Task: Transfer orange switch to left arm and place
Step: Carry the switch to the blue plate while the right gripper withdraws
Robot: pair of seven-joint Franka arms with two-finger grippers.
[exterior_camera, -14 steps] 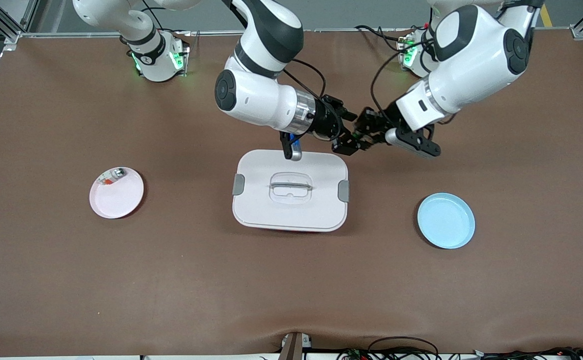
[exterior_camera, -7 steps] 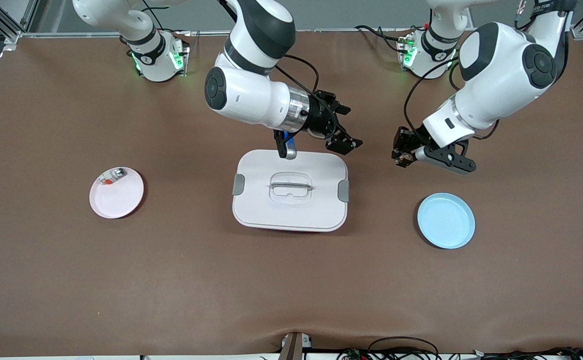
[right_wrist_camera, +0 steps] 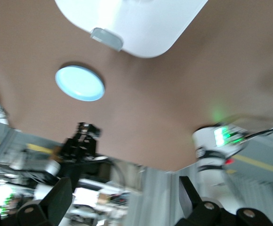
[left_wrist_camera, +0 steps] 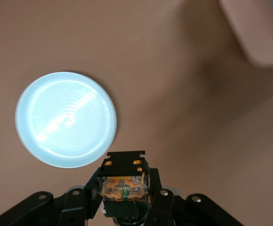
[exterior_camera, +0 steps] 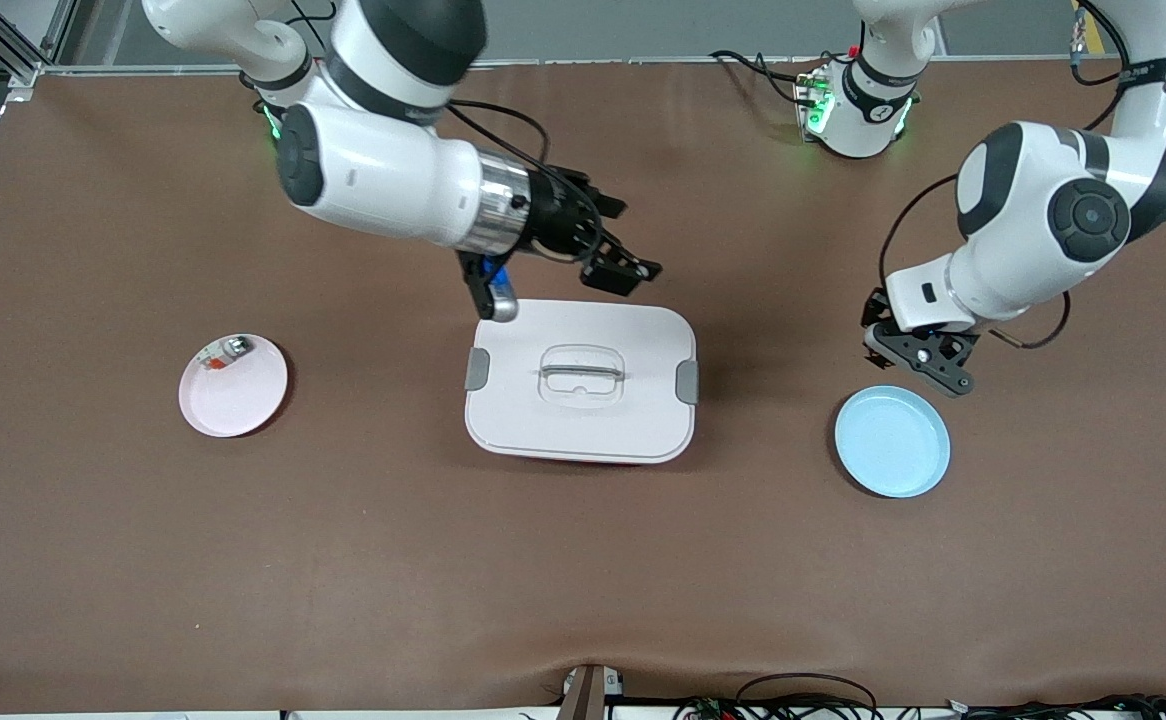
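The left gripper (left_wrist_camera: 124,200) is pinching the orange switch (left_wrist_camera: 124,183) over bare table (exterior_camera: 773,560), just off the blue plate's (exterior_camera: 892,442) 12 o'clock rim. The right gripper (exterior_camera: 621,270) is hanging spread above the box's (exterior_camera: 580,380) 12 o'clock edge.

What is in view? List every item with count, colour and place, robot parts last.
Box: one, white with grey side latches, mid-table between the two plates.
Blue plate: one, light blue, toward the left arm's end of the table.
Pink plate: one, pale pink, toward the right arm's end.
Small item: one, grey and red, on the pink plate's rim.
Orange switch: one, black with an orange end, in the left gripper.
Left gripper: one, black, shut on the orange switch, over the table beside the blue plate.
Right gripper: one, black, open, over the table beside the box.
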